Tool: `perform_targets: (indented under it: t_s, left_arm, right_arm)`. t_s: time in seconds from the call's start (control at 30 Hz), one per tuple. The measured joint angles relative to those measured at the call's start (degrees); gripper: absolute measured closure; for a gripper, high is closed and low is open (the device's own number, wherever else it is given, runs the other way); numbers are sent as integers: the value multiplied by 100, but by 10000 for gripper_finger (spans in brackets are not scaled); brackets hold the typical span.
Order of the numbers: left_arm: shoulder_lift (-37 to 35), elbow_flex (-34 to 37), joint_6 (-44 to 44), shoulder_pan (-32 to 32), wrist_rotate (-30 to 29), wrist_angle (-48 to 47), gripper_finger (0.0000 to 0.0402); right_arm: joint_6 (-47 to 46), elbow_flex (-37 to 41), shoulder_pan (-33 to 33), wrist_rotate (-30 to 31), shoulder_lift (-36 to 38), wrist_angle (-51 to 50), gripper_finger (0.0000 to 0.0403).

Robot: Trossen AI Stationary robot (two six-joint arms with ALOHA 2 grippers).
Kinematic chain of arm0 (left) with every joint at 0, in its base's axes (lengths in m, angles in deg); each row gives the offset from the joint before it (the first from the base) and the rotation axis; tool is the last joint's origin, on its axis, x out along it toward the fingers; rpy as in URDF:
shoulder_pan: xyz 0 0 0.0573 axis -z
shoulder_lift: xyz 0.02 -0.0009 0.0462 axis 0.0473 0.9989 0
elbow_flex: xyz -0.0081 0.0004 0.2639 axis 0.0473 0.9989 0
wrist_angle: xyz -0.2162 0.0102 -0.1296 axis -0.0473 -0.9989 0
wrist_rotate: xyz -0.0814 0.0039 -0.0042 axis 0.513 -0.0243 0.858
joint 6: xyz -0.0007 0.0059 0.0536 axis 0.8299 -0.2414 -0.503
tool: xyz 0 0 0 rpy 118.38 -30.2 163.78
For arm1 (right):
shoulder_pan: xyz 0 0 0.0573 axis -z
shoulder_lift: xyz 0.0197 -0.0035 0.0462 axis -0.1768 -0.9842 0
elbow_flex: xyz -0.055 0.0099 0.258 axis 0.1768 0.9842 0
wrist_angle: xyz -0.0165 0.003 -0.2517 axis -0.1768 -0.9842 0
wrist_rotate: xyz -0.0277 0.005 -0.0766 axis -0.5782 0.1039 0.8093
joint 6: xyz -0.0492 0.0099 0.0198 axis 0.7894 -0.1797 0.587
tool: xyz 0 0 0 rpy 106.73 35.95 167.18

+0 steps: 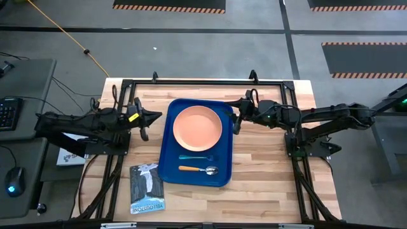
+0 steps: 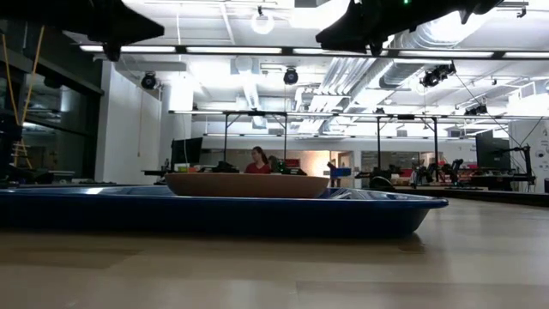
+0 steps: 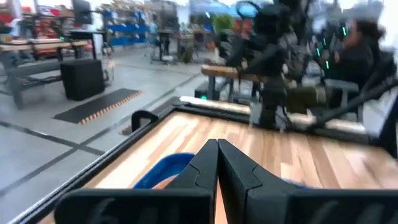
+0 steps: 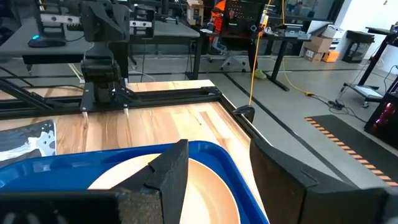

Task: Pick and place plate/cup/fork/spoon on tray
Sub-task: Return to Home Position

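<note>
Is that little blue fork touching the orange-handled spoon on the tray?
Apart. The high view shows the fork and the spoon lying side by side, with a strip of bare tray plainly showing between them.

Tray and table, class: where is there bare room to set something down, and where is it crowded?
Bare: the table right of the tray. Crowded: plate, fork and spoon fill the tray; left gripper and right gripper flank it; a booklet lies on its left.
</note>
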Motion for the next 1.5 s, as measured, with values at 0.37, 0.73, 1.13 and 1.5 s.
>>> perform_targets:
  t_s: [0.37,0.73,1.13,1.5]
  left_arm:
    - [-581,1675,230,11,629,1933,401]
    - [-1551,1258,-160,-4,827,598,401]
    - [-1955,1258,-121,-4,827,254,401]
    - [-1956,1260,-178,-4,823,-74,401]
  right_arm:
    - [0,0,2,-2,0,-14,238]
    - [-91,0,1,0,0,-59,238]
    - [-94,0,0,0,2,-64,238]
    - [-319,0,0,-8,354,-1100,238]
